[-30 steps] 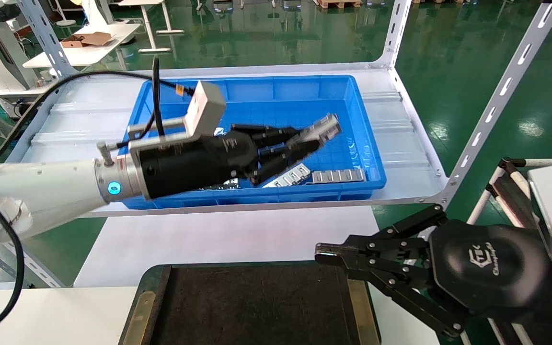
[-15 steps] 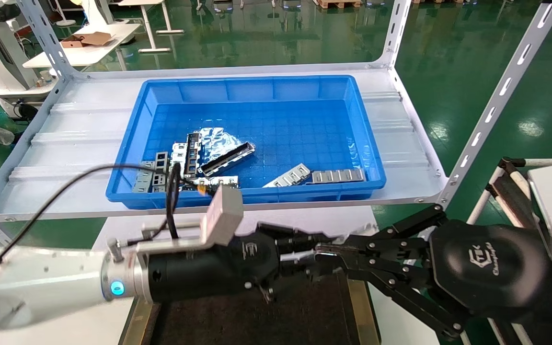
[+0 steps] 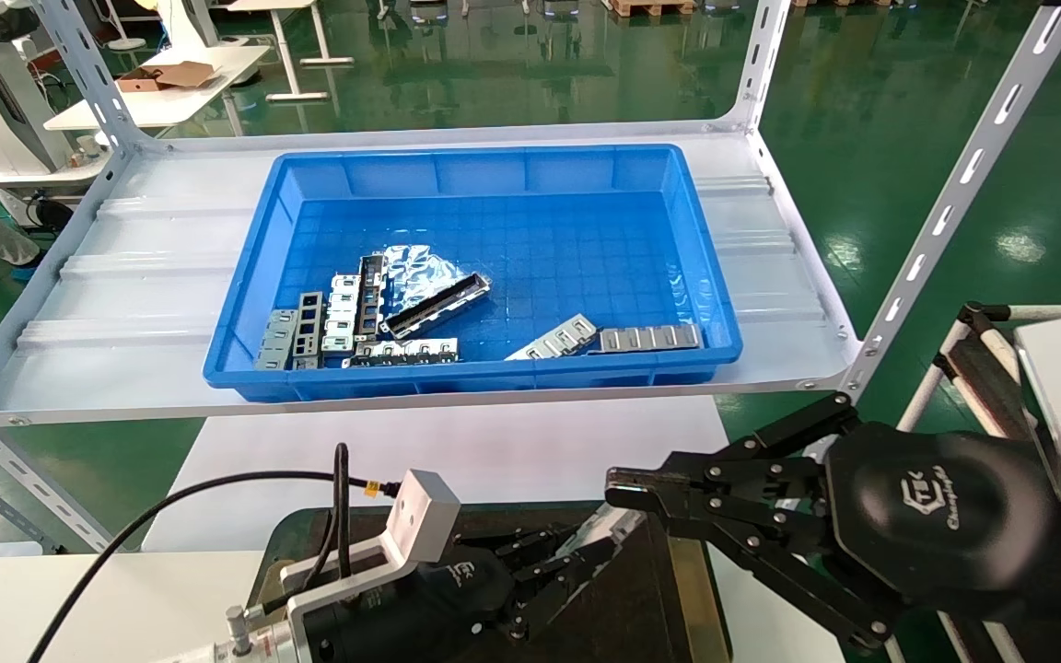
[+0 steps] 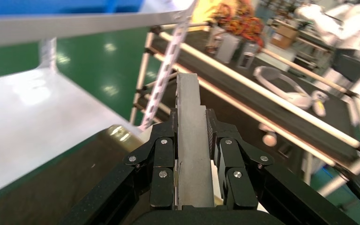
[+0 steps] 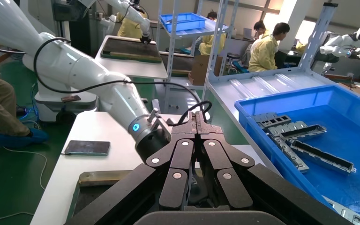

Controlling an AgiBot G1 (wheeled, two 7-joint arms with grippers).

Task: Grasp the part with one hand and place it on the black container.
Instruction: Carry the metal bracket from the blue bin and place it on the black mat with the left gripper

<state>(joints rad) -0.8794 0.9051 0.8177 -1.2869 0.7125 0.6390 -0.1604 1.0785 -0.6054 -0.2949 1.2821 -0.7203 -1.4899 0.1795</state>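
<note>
here the left gripper [image 4: 192, 140] clamps the slim grey metal channel bar [image 4: 191, 136] low over the wide flat black tray [image 3: 641, 599], while the right gripper [image 3: 627, 488], fingers pressed together and empty, hovers by that tray's right edge.

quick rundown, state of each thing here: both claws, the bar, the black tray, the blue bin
left claw: shut on the bar, low over the black tray
bar: gripped, sticking out forward, not yet set down
right claw: shut, holding nothing, at the tray's far right corner
black tray: nothing seen lying on it
blue bin: on the shelf, metal strips inside
</note>
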